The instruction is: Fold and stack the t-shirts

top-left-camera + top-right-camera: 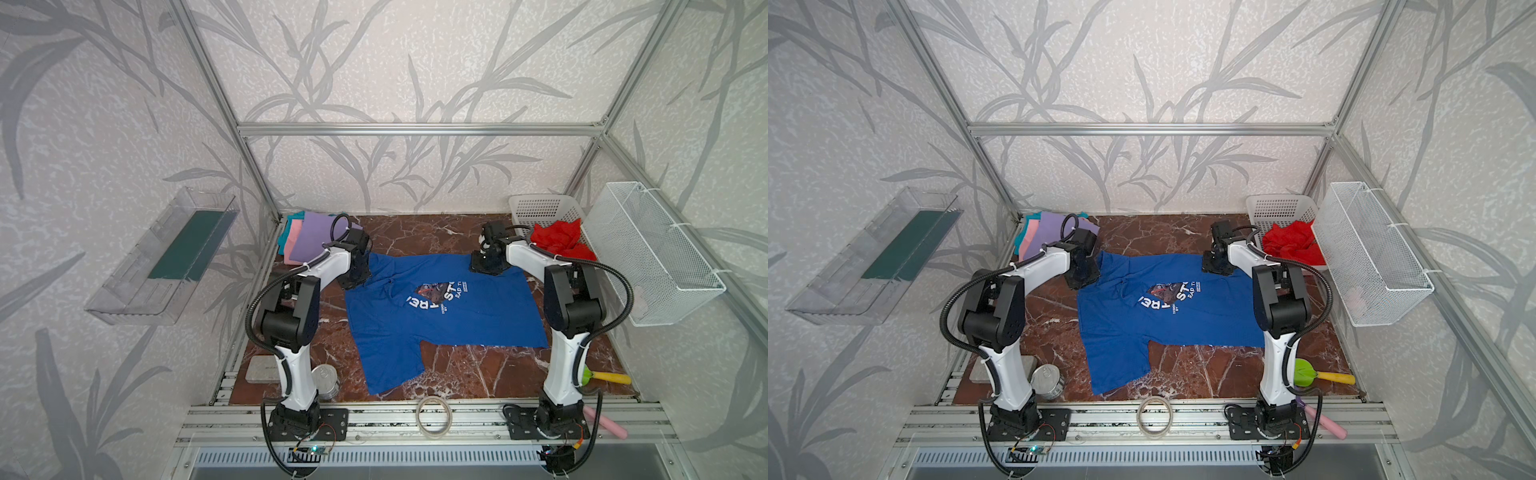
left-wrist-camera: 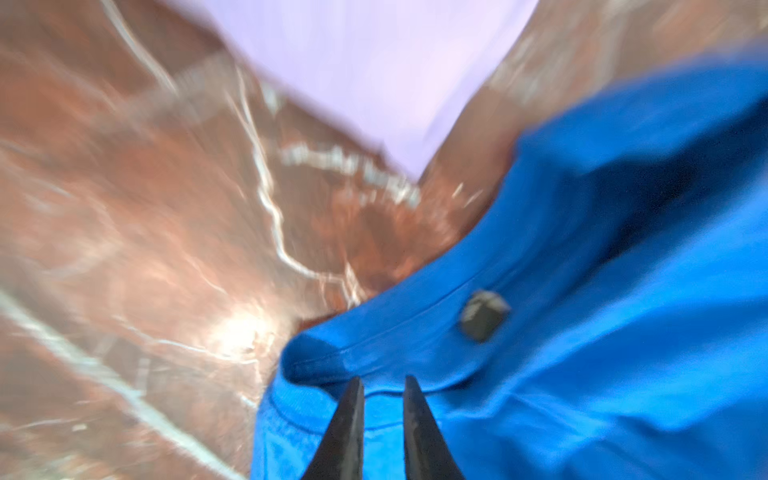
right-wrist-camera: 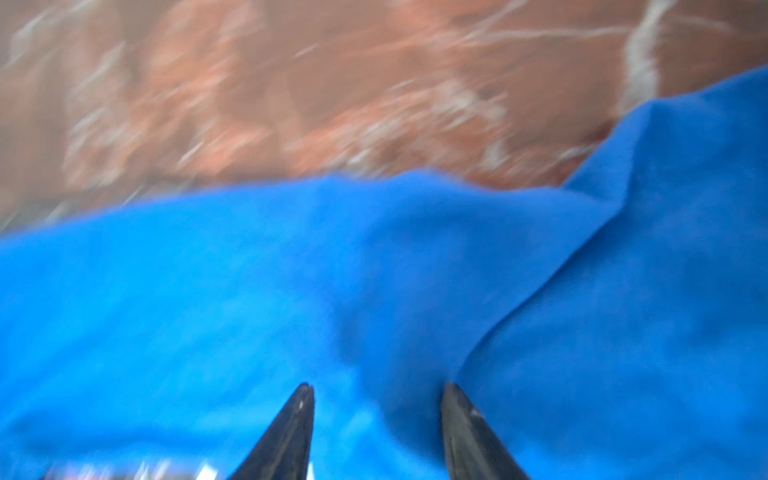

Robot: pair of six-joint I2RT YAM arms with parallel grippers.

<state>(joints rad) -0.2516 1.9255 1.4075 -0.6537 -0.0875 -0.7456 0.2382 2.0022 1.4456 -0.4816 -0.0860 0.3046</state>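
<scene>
The royal blue t-shirt [image 1: 449, 316] [image 1: 1175, 328] with white chest lettering lies spread flat on the marble table. My left gripper [image 1: 357, 279] [image 2: 382, 380] hovers at its far left corner, over the hem [image 2: 415, 332], jaws a narrow gap apart with nothing between them. My right gripper [image 1: 487, 266] [image 3: 376, 386] is at the far right corner, half open above blue cloth [image 3: 374, 270]. A bright red t-shirt [image 1: 559, 240] lies crumpled in the white plastic basket [image 1: 536, 208]. Folded lavender [image 1: 309, 239], pink [image 1: 293, 237] and teal [image 1: 284, 241] t-shirts are stacked at the far left corner.
A white wire basket [image 1: 656, 257] hangs on the right wall, a clear tray [image 1: 162, 257] on the left. Near the front edge stand a tin can [image 1: 324, 380], a grey pad [image 1: 262, 368], a tape roll [image 1: 433, 415] and a green-yellow tool [image 1: 602, 377].
</scene>
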